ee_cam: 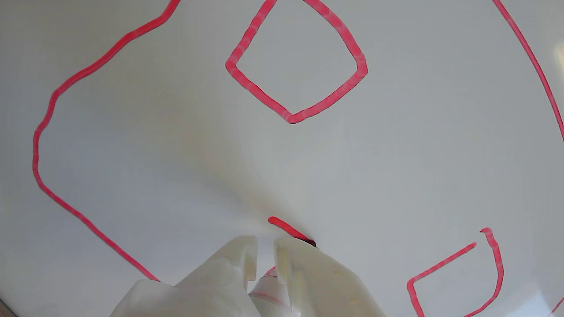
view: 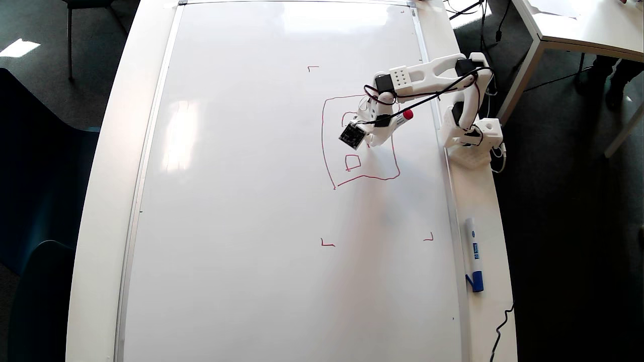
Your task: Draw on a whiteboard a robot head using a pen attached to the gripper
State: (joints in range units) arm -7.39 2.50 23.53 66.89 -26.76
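Note:
The whiteboard (view: 251,201) fills the table. On its right half is the robot head (view: 375,177), a wobbly red outline with a small square (view: 352,162) inside. My gripper (view: 370,142) hangs over the inside of that outline, shut on the pen (view: 398,120), whose red end points toward the arm's base. In the wrist view the two white fingers (ee_cam: 299,268) clamp the pen (ee_cam: 266,286), and its tip touches the whiteboard (ee_cam: 176,154) at the end of a short red stroke (ee_cam: 284,226). A closed square (ee_cam: 360,66) lies ahead, and an unclosed one (ee_cam: 440,262) sits at the lower right.
The arm's base (view: 473,138) stands on the table strip right of the board. A white marker with a blue cap (view: 474,256) lies on that strip nearer the front. Small red corner marks (view: 327,244) sit below the drawing. Another table (view: 578,30) is at the top right.

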